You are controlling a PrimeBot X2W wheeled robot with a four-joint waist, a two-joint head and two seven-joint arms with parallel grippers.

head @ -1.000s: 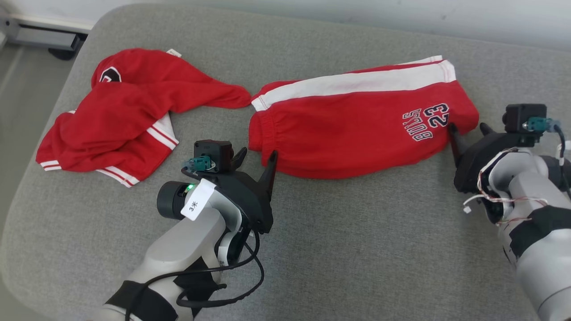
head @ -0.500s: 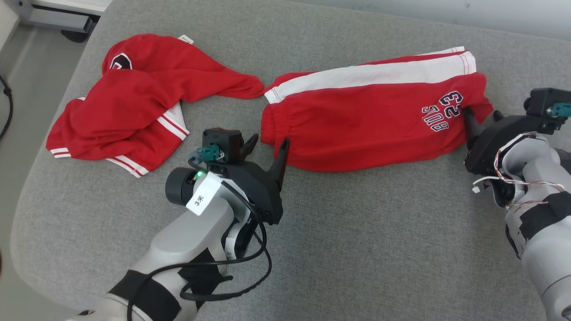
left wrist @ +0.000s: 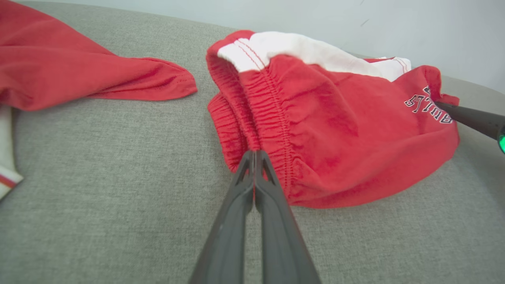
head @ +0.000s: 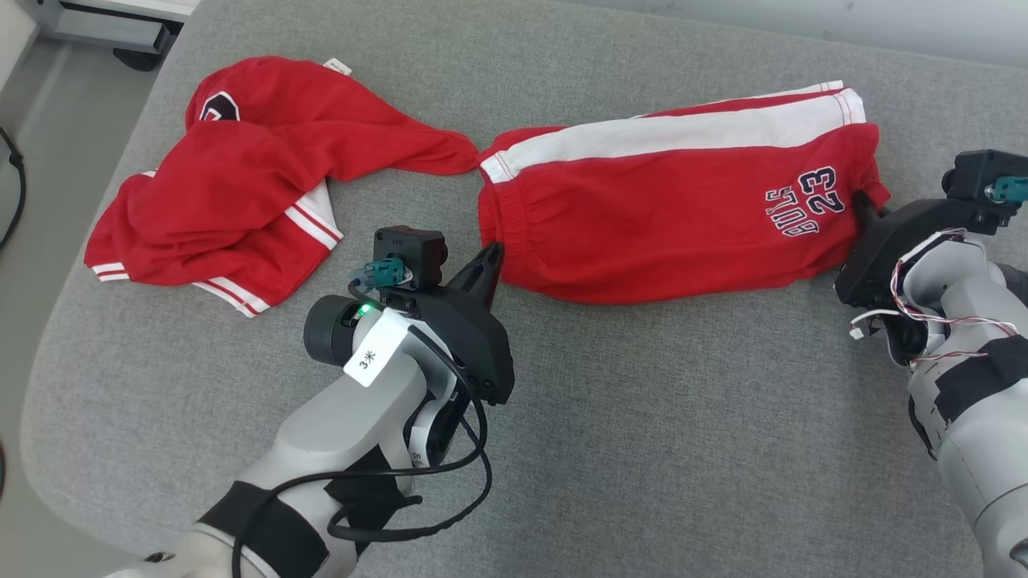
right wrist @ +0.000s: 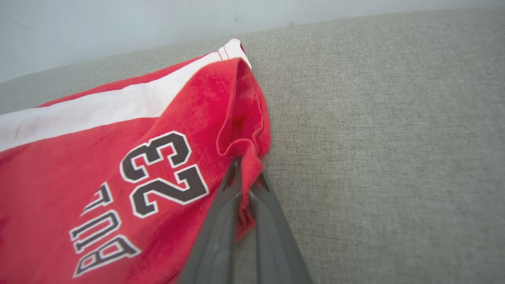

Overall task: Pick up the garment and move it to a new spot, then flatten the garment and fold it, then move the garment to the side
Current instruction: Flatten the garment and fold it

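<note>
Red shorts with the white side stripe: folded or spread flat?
Folded: the red shorts with white side stripe lie doubled; the elastic waistband shows stacked layers.

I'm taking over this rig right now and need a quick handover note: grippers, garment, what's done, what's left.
Left gripper: jaws shut, empty, beside the waistband end of the shorts.
Right gripper: jaws shut on the hem beside the 23 print.
The shorts lie flat on the cushion, right of a crumpled shirt.
Done: hem end gripped.
Left: nothing is lifted yet. The shorts look doubled leg on leg, so this may be the move aside, but I cannot tell.
</note>
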